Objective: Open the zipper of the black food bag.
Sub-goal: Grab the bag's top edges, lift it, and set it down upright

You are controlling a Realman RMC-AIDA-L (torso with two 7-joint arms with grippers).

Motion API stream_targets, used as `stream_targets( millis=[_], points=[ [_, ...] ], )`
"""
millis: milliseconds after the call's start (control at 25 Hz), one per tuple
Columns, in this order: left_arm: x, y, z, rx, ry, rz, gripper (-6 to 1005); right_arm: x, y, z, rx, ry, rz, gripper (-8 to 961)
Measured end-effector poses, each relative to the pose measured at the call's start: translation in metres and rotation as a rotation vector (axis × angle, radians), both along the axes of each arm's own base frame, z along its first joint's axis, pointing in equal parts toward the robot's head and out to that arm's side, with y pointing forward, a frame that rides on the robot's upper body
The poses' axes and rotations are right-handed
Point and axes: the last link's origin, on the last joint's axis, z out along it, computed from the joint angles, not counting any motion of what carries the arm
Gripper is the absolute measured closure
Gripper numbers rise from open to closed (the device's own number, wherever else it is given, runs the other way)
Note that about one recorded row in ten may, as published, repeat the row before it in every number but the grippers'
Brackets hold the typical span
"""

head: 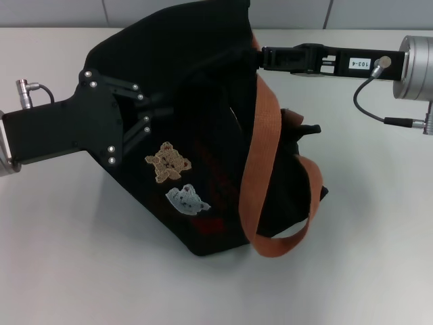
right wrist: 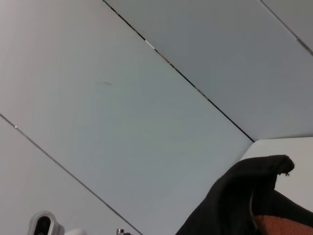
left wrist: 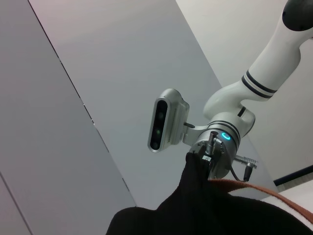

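Left gripper (head: 152,116) braces black food bag (head: 203,196) side, right gripper (head: 265,57) pinches top edge near zipper; jaws' state: left nearly shut, right cannot tell.

so the whole scene sits on a plain white table (head: 61,257), matte, pretty evenly lit. Behind it there's a pale grey wall (head: 169,10) made of panels, with thin dark seams running between them. Both wrist views mostly show those same grey panels (right wrist: 146,112) and seams, and a corner of the white tabletop (right wrist: 288,147) shows in the right wrist view
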Motion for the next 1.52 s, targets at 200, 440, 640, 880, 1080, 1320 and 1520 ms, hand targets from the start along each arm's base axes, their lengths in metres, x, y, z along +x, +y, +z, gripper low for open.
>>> stream_targets(
  millis=[200, 440, 640, 880, 1080, 1320, 1520],
  points=[
    [0.001, 0.001, -0.001, 0.0, 0.003, -0.001, 929, 0.0, 0.0, -0.001, 0.001, 0.001, 0.003, 607],
    [0.0, 0.003, -0.003, 0.0, 0.004, 0.01, 929, 0.0, -0.003, -0.013, -0.015, -0.059, 0.033, 607],
    [-0.001, 0.004, -0.002, 0.008, 0.004, 0.019, 929, 0.012, -0.002, -0.026, 0.034, -0.104, 0.018, 607],
    [-0.001, 0.005, -0.001, 0.012, 0.002, 0.021, 929, 0.023, -0.003, -0.042, 0.121, -0.094, -0.011, 607],
    [0.001, 0.006, -0.001, 0.014, 0.002, 0.018, 929, 0.027, -0.006, -0.034, 0.191, -0.021, -0.019, 607],
    [0.004, 0.008, -0.003, 0.012, -0.01, 0.011, 928, 0.018, -0.015, -0.051, 0.155, -0.02, 0.057, 608],
    [0.006, 0.009, -0.004, 0.007, -0.018, 0.013, 928, 0.016, -0.016, -0.059, 0.196, -0.01, 0.054, 608]
  ],
)
